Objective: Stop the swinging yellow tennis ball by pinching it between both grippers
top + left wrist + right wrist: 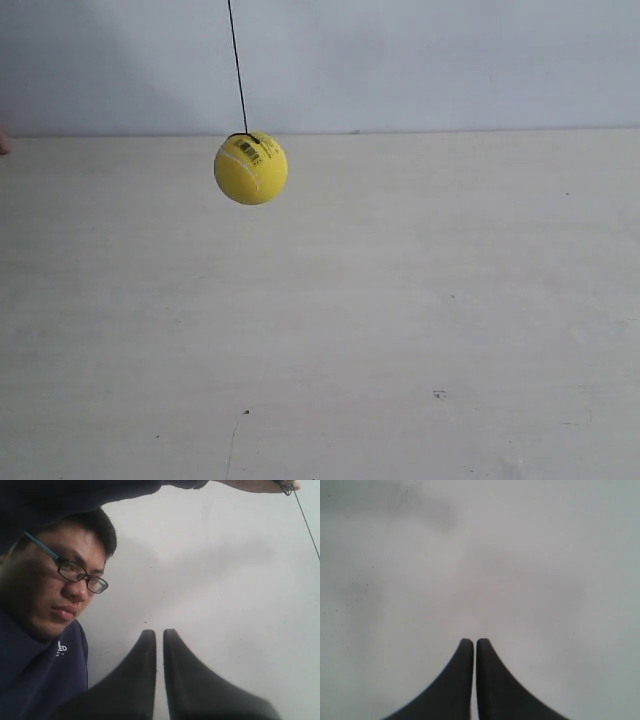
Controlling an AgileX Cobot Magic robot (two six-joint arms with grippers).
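yellow tennis ball (pixel 250 168) hangs on string (pixel 237 65) above table (pixel 400 330).

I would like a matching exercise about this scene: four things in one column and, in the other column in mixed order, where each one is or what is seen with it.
Things
1 yellow tennis ball
2 string
3 left gripper
4 right gripper

Descriptions
A only a plain pale surface before it
B upper end held by a person's hand
C hanging in the air over the table
D a man with glasses in its wrist view

Pairs: 1-C; 2-B; 3-D; 4-A
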